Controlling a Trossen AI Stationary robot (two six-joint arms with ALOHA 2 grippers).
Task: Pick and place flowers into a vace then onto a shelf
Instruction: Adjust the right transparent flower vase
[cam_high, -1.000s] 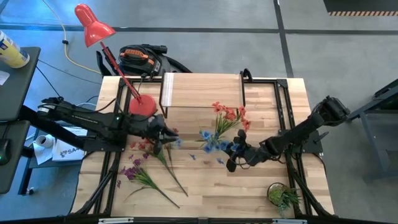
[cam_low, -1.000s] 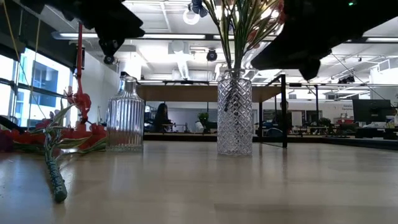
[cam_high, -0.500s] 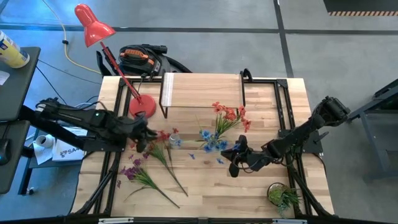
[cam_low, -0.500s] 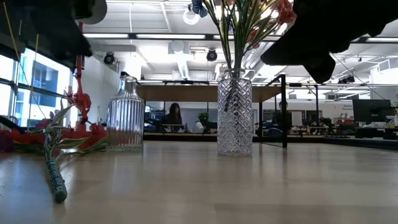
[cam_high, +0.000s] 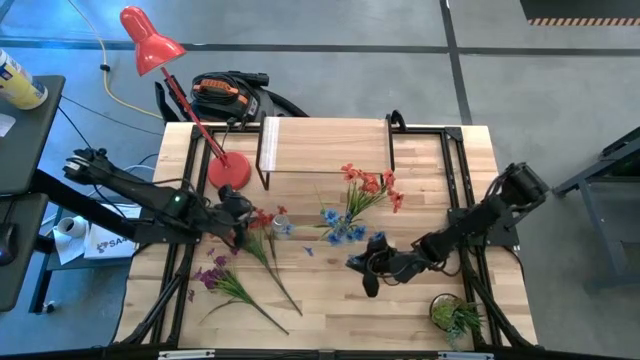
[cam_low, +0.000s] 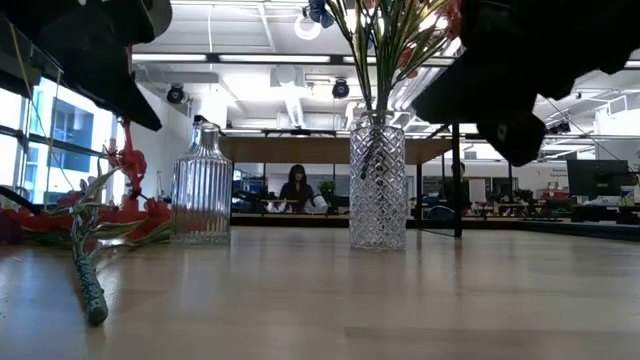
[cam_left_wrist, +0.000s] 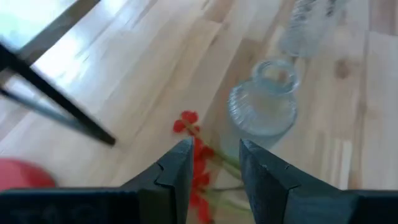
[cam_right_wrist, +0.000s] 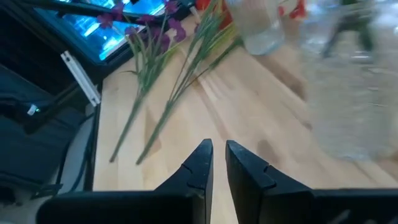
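Note:
A diamond-cut glass vase (cam_low: 377, 185) stands mid-table on its base, holding red, orange and blue flowers (cam_high: 360, 195). A ribbed clear bottle (cam_low: 201, 185) stands left of it. A red spray (cam_high: 262, 222) and a purple spray (cam_high: 218, 278) lie flat on the table. My left gripper (cam_high: 245, 218) hovers open over the red spray's blossoms (cam_left_wrist: 194, 149), next to the bottle (cam_left_wrist: 264, 106). My right gripper (cam_high: 358, 272) hangs near-side of the vase. Its fingers (cam_right_wrist: 200, 167) are almost together, with nothing between them. The shelf (cam_high: 325, 145) stands at the far edge.
A red desk lamp (cam_high: 150, 40) has its base (cam_high: 228, 172) on the table's far left, by the shelf. A small leafy plant (cam_high: 455, 315) sits at the near right corner. Bare wood lies between the purple spray and my right gripper. People show in the room beyond.
My left gripper drew back from the bottle toward the table's left edge, then eased a little to the right again. My right gripper backed away from the vase's blue blossoms toward the near edge. The flowers and glassware stayed put.

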